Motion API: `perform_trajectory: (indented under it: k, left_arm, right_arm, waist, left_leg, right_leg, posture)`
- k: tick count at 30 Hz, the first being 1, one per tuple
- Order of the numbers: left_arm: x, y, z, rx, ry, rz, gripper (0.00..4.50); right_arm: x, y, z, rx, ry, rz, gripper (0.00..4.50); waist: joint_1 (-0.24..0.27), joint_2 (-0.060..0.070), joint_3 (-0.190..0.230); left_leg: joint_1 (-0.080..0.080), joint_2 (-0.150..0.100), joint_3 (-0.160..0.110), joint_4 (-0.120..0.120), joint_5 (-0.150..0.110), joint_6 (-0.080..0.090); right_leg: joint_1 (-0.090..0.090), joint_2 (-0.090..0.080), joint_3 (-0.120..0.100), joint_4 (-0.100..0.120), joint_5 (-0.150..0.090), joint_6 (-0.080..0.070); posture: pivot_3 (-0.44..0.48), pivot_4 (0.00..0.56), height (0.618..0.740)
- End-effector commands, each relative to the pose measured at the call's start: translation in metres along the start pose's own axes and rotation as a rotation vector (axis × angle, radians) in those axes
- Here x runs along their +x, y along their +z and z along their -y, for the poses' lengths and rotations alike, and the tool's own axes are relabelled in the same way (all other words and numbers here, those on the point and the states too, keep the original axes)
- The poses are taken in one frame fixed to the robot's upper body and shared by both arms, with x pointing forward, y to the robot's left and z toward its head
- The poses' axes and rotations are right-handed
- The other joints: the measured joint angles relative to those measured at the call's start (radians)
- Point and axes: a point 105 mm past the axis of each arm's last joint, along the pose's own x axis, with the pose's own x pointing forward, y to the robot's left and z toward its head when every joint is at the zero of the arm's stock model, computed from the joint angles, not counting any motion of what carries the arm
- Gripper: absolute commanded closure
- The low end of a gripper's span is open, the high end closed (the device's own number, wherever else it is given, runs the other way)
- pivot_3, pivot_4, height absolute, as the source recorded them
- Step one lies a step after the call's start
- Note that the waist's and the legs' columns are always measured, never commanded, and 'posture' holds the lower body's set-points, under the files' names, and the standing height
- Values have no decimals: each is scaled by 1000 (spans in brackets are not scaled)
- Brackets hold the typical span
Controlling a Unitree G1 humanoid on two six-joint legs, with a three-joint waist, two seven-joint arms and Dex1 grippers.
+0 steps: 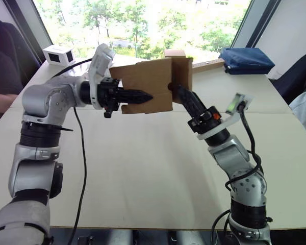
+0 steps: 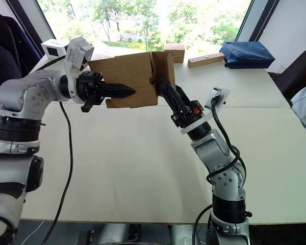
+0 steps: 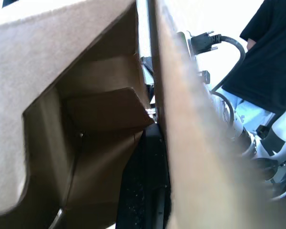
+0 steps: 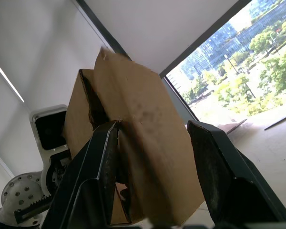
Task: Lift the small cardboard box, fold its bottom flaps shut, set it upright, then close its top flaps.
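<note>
Left claw: the left claw (image 1: 143,96) lay across the front face of the small cardboard box (image 1: 148,84), its fingers closed on a cardboard wall of the box, pinching it

Right claw: the right claw (image 4: 155,143) reached up from below at the box's right end; its fingers stood apart with a cardboard panel between them, the left finger (image 4: 93,176) touching the panel, the other just clear

Box: held in the air between the two claws, well above the pale surface (image 1: 143,168), its flaps still loose and one end open, as the hollow inside showed in the left wrist view

Long axis: ran roughly side to side, from the left claw toward the right claw

Deciding relation: the box sat directly ahead of the left claw's tip and above the right claw; both touched it, so neither arm was clearly nearer; the right claw at the flap end looked better placed to fold

Beyond the box: a tan cardboard cube (image 1: 174,53) stood just behind it, a blue pouch (image 1: 246,60) to its right, a white device (image 1: 58,54) well to its left

Step, judged: folding the bottom flaps, not yet shut
</note>
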Motion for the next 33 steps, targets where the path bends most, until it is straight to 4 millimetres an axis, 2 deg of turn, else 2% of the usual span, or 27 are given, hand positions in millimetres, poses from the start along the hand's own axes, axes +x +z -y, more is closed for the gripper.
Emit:
perform_trajectory:
  k: [1,13,19,24,33]
  left_arm:
    - [2,7,6,38,-19,-2,4500]
    - [1,8,1,39,-3,7,4500]
    - [1,8,0,41,-3,10,4500]
    - [0,8,-1,41,2,11,4500]
    - [-2,8,-2,40,7,10,4500]
  right_arm:
    - [8,6,-14,6,56,48,2136]
    - [8,-2,-33,27,146,-12,2136]
    - [3,4,-21,-32,103,-10,2136]
    - [-2,8,-27,41,149,-6,2136]
    - [-10,16,-23,15,134,-11,2136]
  waist:
    - [0,0,0]
    - [0,0,0]
    - [0,0,0]
    - [0,0,0]
    - [0,0,0]
  left_leg:
    - [0,0,0,0,0,0]
    - [0,0,0,0,0,0]
    - [0,0,0,0,0,0]
    - [0,0,0,0,0,0]
    - [0,0,0,0,0,0]
  right_leg:
    - [0,0,0,0,0,0]
    - [0,0,0,0,0,0]
    - [0,0,0,0,0,0]
    - [0,0,0,0,0,0]
    - [0,0,0,0,0,0]
  posture:
    - [0,150,740]
    - [0,150,740]
    - [0,150,740]
    - [0,150,740]
    - [0,150,740]
